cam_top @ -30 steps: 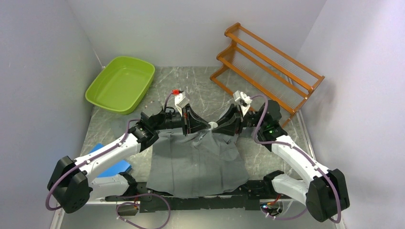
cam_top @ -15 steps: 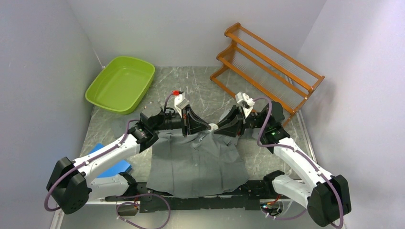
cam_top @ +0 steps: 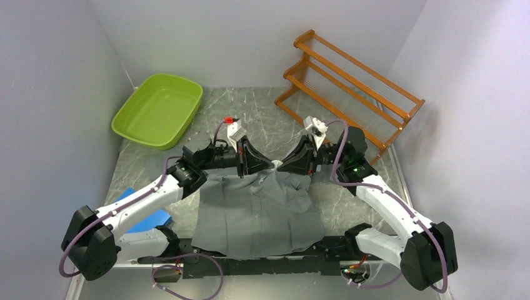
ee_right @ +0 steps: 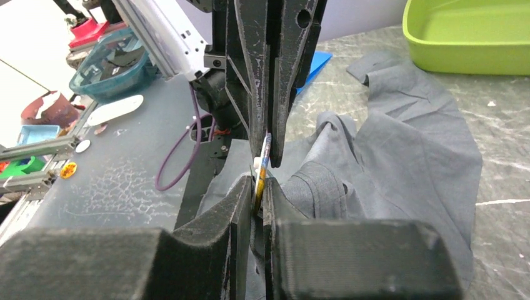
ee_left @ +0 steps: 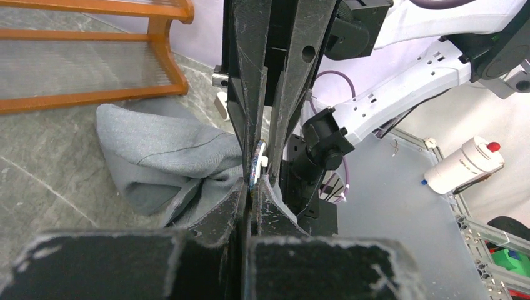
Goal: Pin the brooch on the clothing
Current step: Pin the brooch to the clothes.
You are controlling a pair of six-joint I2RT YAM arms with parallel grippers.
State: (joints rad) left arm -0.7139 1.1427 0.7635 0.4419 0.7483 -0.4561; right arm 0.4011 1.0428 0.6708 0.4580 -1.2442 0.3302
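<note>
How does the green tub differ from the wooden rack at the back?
The tub is lime green with solid walls; the rack is orange-brown wood, all open rails. The tub is one shallow basin; the rack has two stepped shelves. The tub sits at the far left; the rack at the far right. Both are empty and stand beyond the shirt.

The grey marbled counter (cam_top: 269,119) carries a green tub (cam_top: 159,109) at its far left and a wooden rack (cam_top: 347,84) at its far right. A dark-grey shirt (cam_top: 256,212) lies near the middle, a flat blue pad (cam_top: 156,220) at its left.
</note>
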